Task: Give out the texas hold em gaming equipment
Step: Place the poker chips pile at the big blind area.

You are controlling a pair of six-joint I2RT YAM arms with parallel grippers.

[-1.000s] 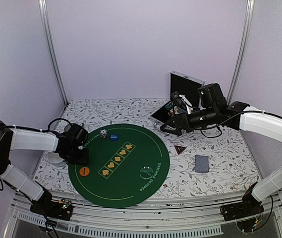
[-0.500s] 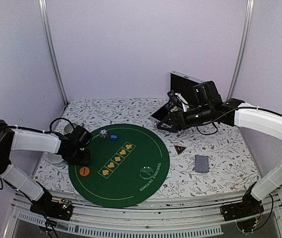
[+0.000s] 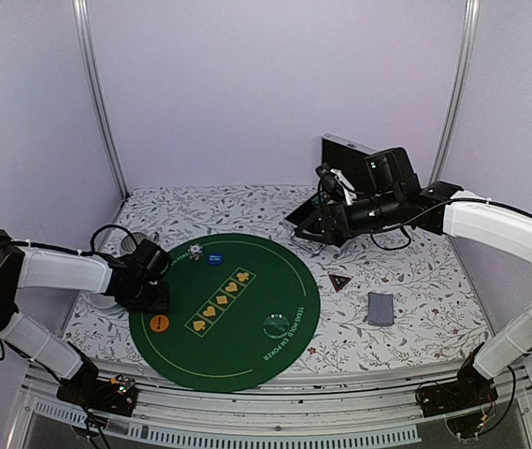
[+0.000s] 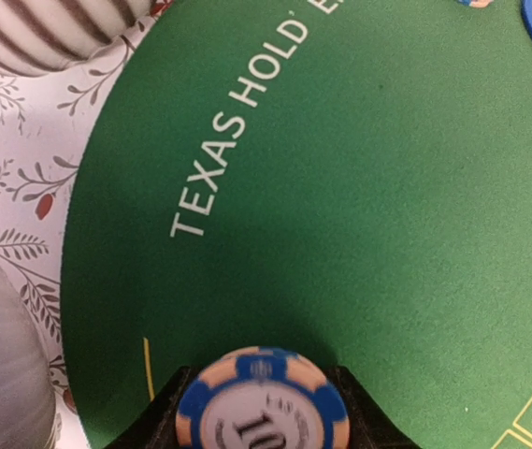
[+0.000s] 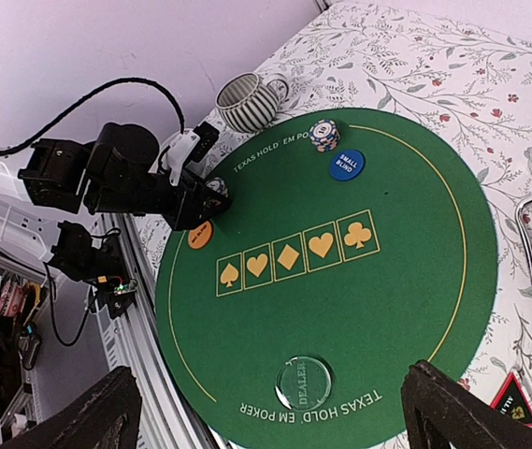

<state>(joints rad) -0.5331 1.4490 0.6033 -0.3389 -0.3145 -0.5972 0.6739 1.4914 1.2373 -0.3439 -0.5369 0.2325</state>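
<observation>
Where left gripper [image 4: 262,423] flanks chips [image 4: 262,398], mat [image 4: 387,234] ends nearby.

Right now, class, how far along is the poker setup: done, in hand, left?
Done: a chip stack, blue disc, orange disc and dealer button lie on the green mat. In hand: the left fingers flank a chip near the mat's edge. Remaining: the card deck and triangle lie off the mat.

Soft even light; close poker chip [image 4: 262,402] slightly blurry.
</observation>
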